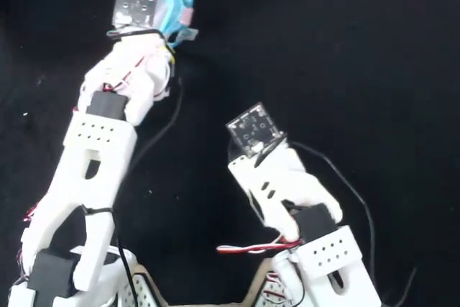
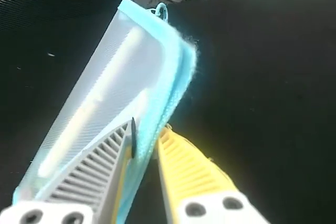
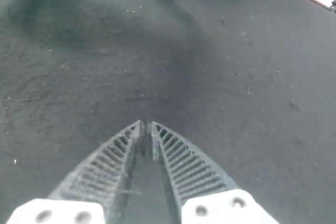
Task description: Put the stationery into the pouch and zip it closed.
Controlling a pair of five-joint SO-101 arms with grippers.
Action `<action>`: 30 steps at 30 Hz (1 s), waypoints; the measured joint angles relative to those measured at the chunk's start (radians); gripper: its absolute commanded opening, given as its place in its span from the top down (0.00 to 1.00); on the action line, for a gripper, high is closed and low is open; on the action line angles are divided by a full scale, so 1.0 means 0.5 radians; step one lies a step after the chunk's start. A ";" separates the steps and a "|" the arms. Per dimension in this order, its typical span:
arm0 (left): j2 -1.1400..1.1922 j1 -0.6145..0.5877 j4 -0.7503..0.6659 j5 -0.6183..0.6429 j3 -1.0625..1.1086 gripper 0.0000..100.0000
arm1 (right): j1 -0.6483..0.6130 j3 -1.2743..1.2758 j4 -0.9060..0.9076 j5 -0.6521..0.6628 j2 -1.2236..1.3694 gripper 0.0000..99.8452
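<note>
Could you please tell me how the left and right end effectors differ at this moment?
The left end effector is clamped on the blue mesh pouch; the right end effector is shut on nothing. The left one has a yellow finger beside a grey one; the right one's are both grey. Both have ribbed fingers over the black table.

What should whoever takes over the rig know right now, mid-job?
Left gripper: jaws shut on the pouch, at the far-left part of the table.
Right gripper: jaws shut, empty, over bare cloth.
Done: pale stick-shaped stationery shows inside, through the pouch's mesh.
To do: I cannot tell whether the pouch is zipped shut. Check that, and finish zipping if needed.
</note>
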 measured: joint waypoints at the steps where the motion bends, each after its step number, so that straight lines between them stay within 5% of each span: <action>1: 0.000 0.015 0.000 0.000 0.009 0.86 | -0.003 0.000 0.000 0.000 0.000 0.99; 15: 0.003 0.126 0.028 0.025 0.077 0.81 | 0.006 0.000 0.000 -0.003 0.000 0.99; 24: -0.338 0.249 0.417 0.025 -0.107 0.81 | 0.006 0.000 0.000 -0.003 0.000 0.99; 30: -0.374 0.264 0.525 0.025 -0.138 0.71 | 0.006 0.000 0.000 -0.003 0.000 0.99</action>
